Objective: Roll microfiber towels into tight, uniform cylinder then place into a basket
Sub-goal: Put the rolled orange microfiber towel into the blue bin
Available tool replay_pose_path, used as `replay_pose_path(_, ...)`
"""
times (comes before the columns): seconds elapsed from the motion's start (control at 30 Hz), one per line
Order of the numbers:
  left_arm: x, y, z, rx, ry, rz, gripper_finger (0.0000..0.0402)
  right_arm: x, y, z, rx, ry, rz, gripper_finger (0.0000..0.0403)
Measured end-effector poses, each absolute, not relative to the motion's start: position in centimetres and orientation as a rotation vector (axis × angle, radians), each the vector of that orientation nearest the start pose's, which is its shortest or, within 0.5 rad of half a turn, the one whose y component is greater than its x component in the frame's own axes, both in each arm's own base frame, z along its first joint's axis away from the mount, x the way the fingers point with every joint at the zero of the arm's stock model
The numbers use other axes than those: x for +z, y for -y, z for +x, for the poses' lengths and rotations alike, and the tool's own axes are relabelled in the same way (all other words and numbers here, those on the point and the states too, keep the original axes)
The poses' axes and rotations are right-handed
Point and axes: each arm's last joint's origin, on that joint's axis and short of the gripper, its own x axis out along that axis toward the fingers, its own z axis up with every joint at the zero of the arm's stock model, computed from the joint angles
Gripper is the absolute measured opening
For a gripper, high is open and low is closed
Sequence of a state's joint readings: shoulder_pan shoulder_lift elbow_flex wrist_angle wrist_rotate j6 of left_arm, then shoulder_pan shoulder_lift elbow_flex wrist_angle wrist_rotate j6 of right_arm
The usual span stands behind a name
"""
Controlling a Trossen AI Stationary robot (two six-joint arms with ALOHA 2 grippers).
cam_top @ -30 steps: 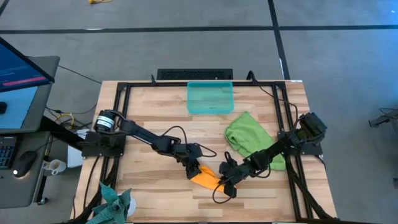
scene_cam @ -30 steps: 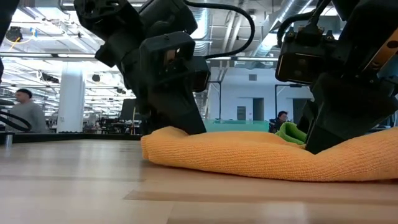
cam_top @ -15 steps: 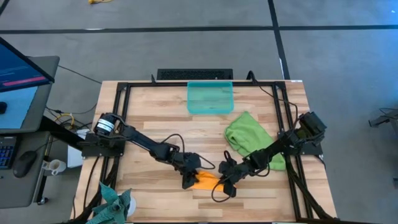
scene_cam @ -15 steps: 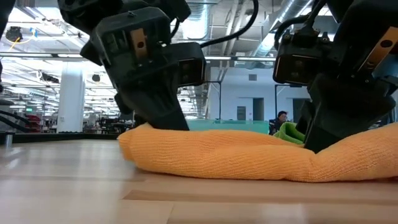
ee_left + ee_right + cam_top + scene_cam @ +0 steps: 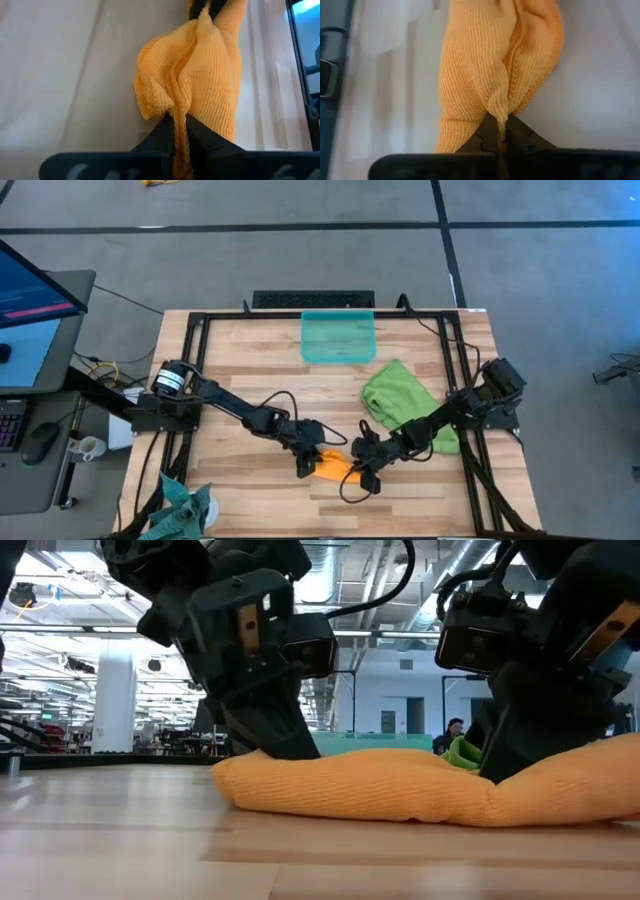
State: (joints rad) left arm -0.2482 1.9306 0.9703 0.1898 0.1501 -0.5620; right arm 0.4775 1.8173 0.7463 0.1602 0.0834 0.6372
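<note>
The orange towel (image 5: 335, 465) lies bunched into a short thick roll on the table near its front edge, and it also shows in the low view (image 5: 380, 790). My left gripper (image 5: 307, 464) is shut on the roll's left end. My right gripper (image 5: 362, 470) is shut on its right end. The lime green towel (image 5: 400, 402) lies crumpled on the table at the right, partly under my right arm. The translucent teal basket (image 5: 338, 337) stands at the table's far edge, middle. My left gripper (image 5: 179, 117) pinches a raised fold of the orange towel at its left end (image 5: 175, 102) between its two fingers, several layers thick. The fingers slant down from the table's left. The towel rests on the table. My right gripper (image 5: 499, 117) pinches a raised ridge of the orange towel near its right end (image 5: 498, 102) between its two fingers, several layers thick. The fingers slant down from the table's right. The towel lies on the table, its right tip (image 5: 590, 775) humped up a little.
A dark teal-grey cloth (image 5: 182, 508) hangs at the table's front left corner. A black frame (image 5: 195, 370) runs along the table's sides. Bare wood lies between the basket and the orange towel. People show in the room beyond (image 5: 40, 715).
My left gripper has shifted slightly toward the table's near edge and shut on the orange towel's left end. The towel is now drawn in shorter and more bunched between the two grippers. My right gripper has kept its hold.
</note>
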Motion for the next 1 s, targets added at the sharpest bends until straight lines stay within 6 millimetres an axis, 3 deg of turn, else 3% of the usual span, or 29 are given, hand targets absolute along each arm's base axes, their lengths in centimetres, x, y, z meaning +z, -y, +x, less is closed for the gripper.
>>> replay_pose_path(0.2, 13.3, 7.0, 36.2, -0.114, -0.812, -0.457, 0.0006, 11.6, -12.1, 27.7, 0.056, -0.965, 0.239, 0.0020)
replay_pose_path(0.5, 16.2, 1.6, 36.1, -0.044, -0.725, -0.403, 0.0004, 15.2, -6.5, 27.6, -0.059, -0.940, 0.151, 0.0019)
replay_pose_path(1.0, 21.4, -10.7, 34.6, 0.154, -0.542, -0.362, 0.0003, 21.6, 6.5, 26.4, -0.183, -0.843, 0.059, 0.0019)
